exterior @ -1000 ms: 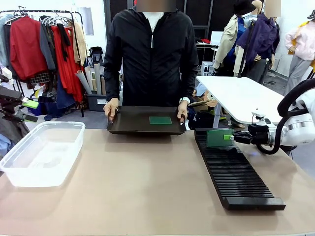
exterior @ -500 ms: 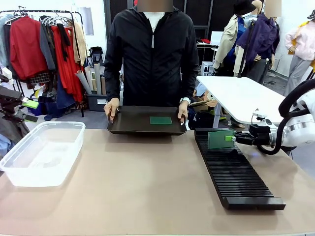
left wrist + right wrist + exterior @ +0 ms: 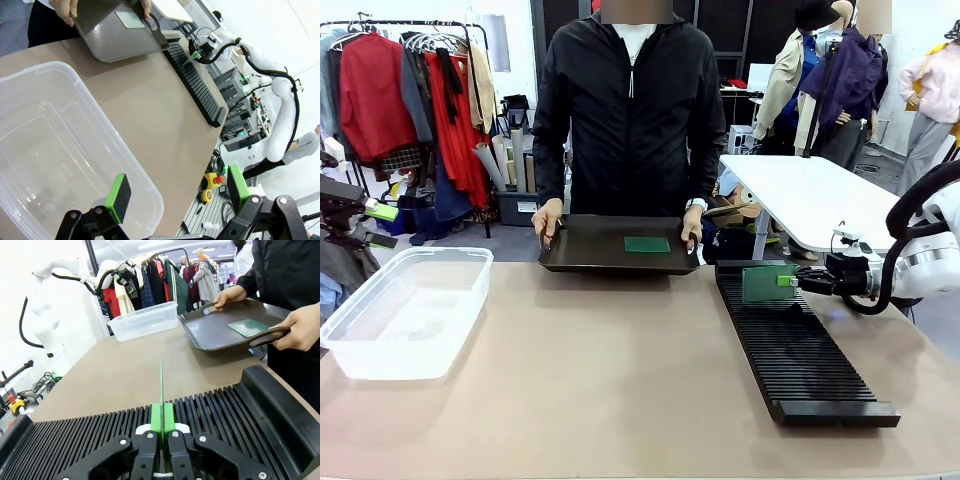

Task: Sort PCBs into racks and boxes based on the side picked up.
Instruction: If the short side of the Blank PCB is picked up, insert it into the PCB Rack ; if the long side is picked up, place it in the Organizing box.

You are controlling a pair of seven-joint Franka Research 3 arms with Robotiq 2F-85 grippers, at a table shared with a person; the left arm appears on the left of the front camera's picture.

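PCB (image 3: 766, 284), a thin green rectangle, stands upright on edge over the far end of the black ribbed rack (image 3: 800, 350), pinched in the right gripper (image 3: 786, 281).

On the tabletop (image 3: 620, 380) the box (image 3: 380, 372) sits at the robot's left and the rack (image 3: 810, 370) runs near-to-far along the right side, well apart from it. At the far edge stands a person (image 3: 630, 110) holding a tray (image 3: 590, 250) by both ends, between box and rack, with a PCB (image 3: 647, 244) lying flat on it, right of its middle. A second PCB (image 3: 765, 284) stands upright on edge over the rack's far end, between the fingers (image 3: 156, 421) of the right gripper (image 3: 785, 281) reaching in from the right, while the left gripper (image 3: 177, 192) hangs above the box.
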